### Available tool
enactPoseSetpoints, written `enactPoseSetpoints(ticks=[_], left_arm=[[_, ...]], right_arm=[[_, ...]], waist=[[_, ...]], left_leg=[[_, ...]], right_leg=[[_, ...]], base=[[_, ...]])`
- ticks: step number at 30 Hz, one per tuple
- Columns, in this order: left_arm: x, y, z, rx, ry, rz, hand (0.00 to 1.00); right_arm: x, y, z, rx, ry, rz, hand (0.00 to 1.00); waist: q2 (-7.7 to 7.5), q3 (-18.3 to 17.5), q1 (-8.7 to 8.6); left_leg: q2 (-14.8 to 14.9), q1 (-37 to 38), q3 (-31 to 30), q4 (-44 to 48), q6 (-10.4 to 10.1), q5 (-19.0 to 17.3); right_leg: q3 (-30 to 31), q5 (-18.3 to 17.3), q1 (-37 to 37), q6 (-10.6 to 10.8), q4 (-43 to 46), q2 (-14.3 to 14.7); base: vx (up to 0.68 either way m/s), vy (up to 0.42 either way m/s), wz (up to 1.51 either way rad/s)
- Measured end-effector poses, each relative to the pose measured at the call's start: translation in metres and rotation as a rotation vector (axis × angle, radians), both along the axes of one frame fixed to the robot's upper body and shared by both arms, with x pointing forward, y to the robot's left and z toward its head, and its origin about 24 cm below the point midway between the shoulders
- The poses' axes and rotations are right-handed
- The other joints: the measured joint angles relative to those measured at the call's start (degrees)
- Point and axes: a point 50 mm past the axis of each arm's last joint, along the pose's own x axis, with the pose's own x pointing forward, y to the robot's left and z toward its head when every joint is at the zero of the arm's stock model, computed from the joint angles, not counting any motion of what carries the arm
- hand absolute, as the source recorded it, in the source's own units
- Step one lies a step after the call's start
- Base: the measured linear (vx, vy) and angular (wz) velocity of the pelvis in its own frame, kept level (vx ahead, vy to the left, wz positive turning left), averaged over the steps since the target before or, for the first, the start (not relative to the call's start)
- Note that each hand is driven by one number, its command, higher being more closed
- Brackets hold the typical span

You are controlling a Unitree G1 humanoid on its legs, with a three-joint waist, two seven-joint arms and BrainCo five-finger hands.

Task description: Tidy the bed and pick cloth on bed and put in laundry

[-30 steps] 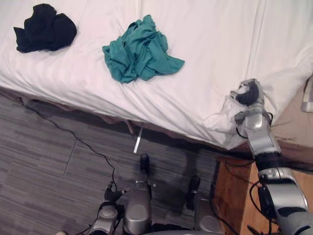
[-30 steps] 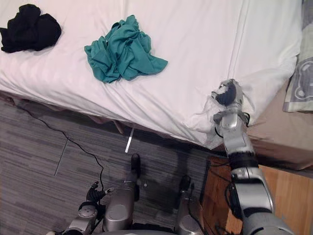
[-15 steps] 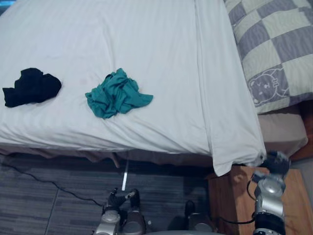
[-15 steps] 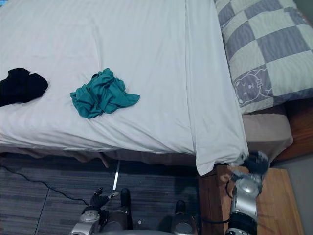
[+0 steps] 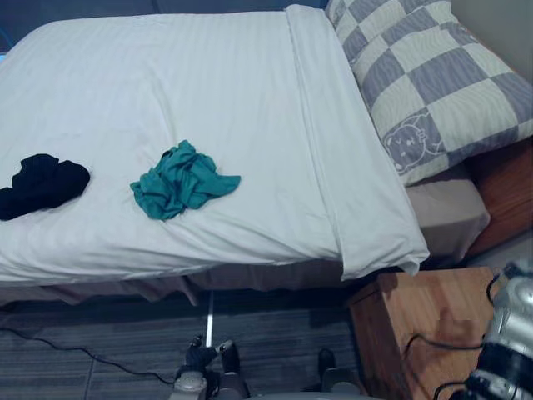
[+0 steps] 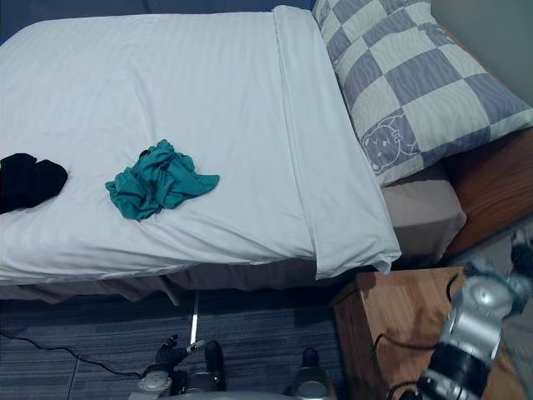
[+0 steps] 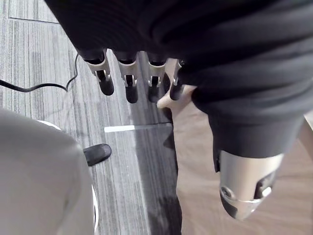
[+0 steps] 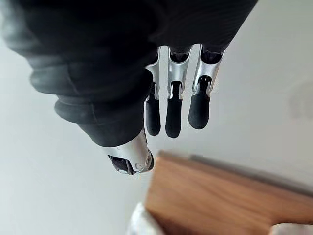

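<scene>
White bed (image 5: 208, 75) carries a teal cloth (image 5: 181, 179) and a black cloth (image 5: 37, 185) (both crumpled); left hand (image 7: 128, 81), right hand (image 8: 173, 110) spread, empty.

White striped sheet (image 5: 166, 83), teal cloth (image 5: 183, 180), black cloth (image 5: 40, 184), grey-and-cream checked pillow (image 5: 425, 75).

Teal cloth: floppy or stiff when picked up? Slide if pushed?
Likely floppy: the teal cloth lies crumpled in soft folds, so it should drape and dangle. Probably light, a small thin heap. Pushed, it would likely bunch rather than slide cleanly on the sheet.
</scene>
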Motion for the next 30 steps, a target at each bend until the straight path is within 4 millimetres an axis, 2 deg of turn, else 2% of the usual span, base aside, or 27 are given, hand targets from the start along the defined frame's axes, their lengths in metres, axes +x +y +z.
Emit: enactPoseSetpoints(ticks=[1, 2, 4, 6, 8, 9, 10, 11, 14, 16, 18, 22, 24, 25, 27, 28, 29, 30], left_arm=[[0.001, 0.000, 0.000, 0.000, -0.007, -0.001, 0.00], [0.004, 0.000, 0.002, -0.001, -0.027, -0.004, 0.00], [0.012, -0.001, 0.005, -0.009, -0.056, 0.000, 0.00], [0.028, -0.004, 0.011, -0.017, -0.111, -0.009, 0.00], [0.041, -0.005, 0.018, -0.020, -0.160, -0.013, 0.00], [0.044, -0.006, 0.019, -0.023, -0.173, -0.013, 0.00], [0.049, -0.009, 0.022, -0.025, -0.193, -0.024, 0.00], [0.051, -0.010, 0.022, -0.019, -0.197, -0.028, 0.00], [0.061, -0.011, 0.026, -0.016, -0.213, -0.042, 0.00], [0.072, -0.016, 0.029, -0.004, -0.227, -0.060, 0.00], [0.081, -0.017, 0.033, -0.003, -0.251, -0.046, 0.00], [0.088, -0.019, 0.035, -0.004, -0.255, -0.036, 0.00], [0.088, -0.022, 0.035, -0.002, -0.258, -0.025, 0.00], [0.088, -0.022, 0.035, -0.003, -0.256, -0.024, 0.00], [0.086, -0.021, 0.033, 0.000, -0.231, -0.015, 0.00], [0.085, -0.022, 0.033, -0.002, -0.227, -0.014, 0.00], [0.082, -0.022, 0.032, -0.003, -0.222, -0.011, 0.00], [0.080, -0.022, 0.031, -0.003, -0.215, -0.008, 0.00]], right_arm=[[0.009, 0.004, 0.010, -0.029, -0.014, 0.037, 1.00], [0.026, 0.013, 0.033, -0.108, -0.050, 0.120, 1.00], [0.044, 0.027, 0.058, -0.181, -0.102, 0.208, 1.00], [0.068, 0.044, 0.089, -0.245, -0.158, 0.301, 1.00], [0.083, 0.055, 0.105, -0.276, -0.172, 0.349, 1.00], [0.086, 0.057, 0.109, -0.279, -0.176, 0.357, 1.00], [0.097, 0.064, 0.113, -0.282, -0.165, 0.383, 1.00], [0.101, 0.067, 0.112, -0.281, -0.148, 0.394, 1.00], [0.117, 0.066, 0.093, -0.240, -0.038, 0.415, 1.00], [0.122, 0.057, 0.069, -0.166, 0.047, 0.405, 1.00], [0.123, 0.053, 0.051, -0.116, 0.102, 0.401, 1.00], [0.120, 0.064, 0.033, -0.066, 0.051, 0.442, 1.00], [0.112, 0.072, 0.002, 0.001, 0.066, 0.460, 1.00], [0.111, 0.075, -0.006, 0.017, 0.077, 0.464, 1.00], [0.093, 0.084, -0.055, 0.135, 0.173, 0.484, 1.00], [0.085, 0.084, -0.072, 0.175, 0.214, 0.479, 1.00], [0.059, 0.085, -0.115, 0.277, 0.346, 0.467, 1.00], [0.040, 0.088, -0.143, 0.344, 0.441, 0.459, 1.00]], waist=[[0.10, 0.15, 0.04], [0.43, 0.97, 0.06], [0.99, 2.86, 0.42], [2.11, 6.76, 1.34], [3.00, 9.52, 2.18], [3.36, 10.04, 2.71], [4.47, 10.84, 3.23], [4.72, 10.99, 3.25], [5.42, 11.94, 4.35], [6.15, 13.12, 4.70], [6.27, 14.59, 4.84], [6.16, 15.70, 4.29], [5.19, 16.17, 3.84], [4.92, 16.10, 3.73], [3.56, 16.13, 2.67], [3.47, 16.11, 2.63], [3.21, 16.12, 2.41], [3.17, 16.11, 2.25]], left_leg=[[0.02, -0.50, -0.21, 0.00, -0.06, 0.12], [0.05, -1.76, -1.10, 0.01, -0.08, 0.98], [0.19, -3.08, -1.98, 0.02, -0.02, 1.57], [0.01, -4.96, -3.95, 0.03, 0.08, 1.73], [-0.07, -6.95, -4.77, 0.30, 0.09, 1.77], [-0.05, -7.55, -4.85, 0.40, 0.10, 2.06], [0.01, -9.75, -5.63, 0.43, 0.80, 4.03], [-0.22, -10.67, -5.96, 0.43, 0.78, 4.14], [-1.63, -13.89, -6.14, 0.49, 1.57, 5.50], [-2.80, -16.25, -6.29, 1.49, 1.68, 5.52], [-2.92, -18.13, -6.29, 3.37, 1.98, 5.27], [-2.98, -18.12, -5.87, 5.17, 2.39, 4.14], [-2.72, -16.71, -5.40, 6.30, 2.23, 2.99], [-2.66, -16.28, -5.39, 6.27, 2.09, 2.88], [-2.60, -13.47, -5.06, 5.38, 1.91, 2.40], [-2.57, -12.58, -4.94, 4.72, 1.91, 2.38], [-2.57, -10.45, -4.60, 2.87, 1.89, 2.44], [-2.57, -9.25, -4.49, 1.87, 1.76, 2.57]], right_leg=[[-0.01, 0.22, -0.47, -0.03, 0.05, 0.06], [-0.18, 0.35, -1.76, -0.04, 0.64, 0.24], [-0.71, 0.31, -3.03, -0.04, 1.79, 0.38], [-1.80, -0.04, -5.02, -0.16, 3.83, 0.31], [-2.02, -0.28, -7.49, -0.19, 5.68, 0.22], [-2.04, -0.34, -8.26, -0.20, 6.27, 0.22], [-2.47, -0.77, -10.82, -0.03, 8.13, 0.24], [-2.88, -1.18, -11.90, 0.13, 9.07, -0.04], [-3.03, -3.15, -17.23, 0.35, 14.23, -1.73], [-2.91, -4.39, -20.18, 0.67, 17.02, -3.15], [-2.25, -4.80, -22.14, 0.59, 18.59, -3.65], [-1.53, -5.24, -21.96, 0.61, 19.01, -3.53], [-1.66, -6.42, -20.32, 0.47, 19.66, -3.45], [-1.69, -6.60, -19.92, 0.33, 19.59, -3.38], [-1.70, -7.16, -17.20, 0.02, 18.66, -3.22], [-1.73, -7.14, -16.39, 0.06, 18.03, -3.13], [-1.74, -6.93, -14.42, 0.39, 16.35, -2.91], [-1.76, -6.68, -13.22, 0.68, 15.23, -2.76]], base=[[-0.06, 0.005, 0.02], [-0.06, 0.001, 0.14], [-0.08, 0.002, 0.22], [-0.10, 0.008, 0.28], [-0.08, 0.002, 0.20], [-0.06, -0.025, 0.18], [-0.03, -0.032, 0.19], [-0.03, -0.048, 0.29], [0.02, -0.041, 0.17], [0.03, -0.048, 0.17], [0.02, -0.071, 0.03], [0.01, -0.062, -0.10], [0.01, -0.066, 0.02], [0.02, -0.075, 0.01], [0.03, -0.052, -0.07], [0.06, -0.030, -0.11], [0.07, -0.027, -0.10], [0.11, -0.023, -0.11]])
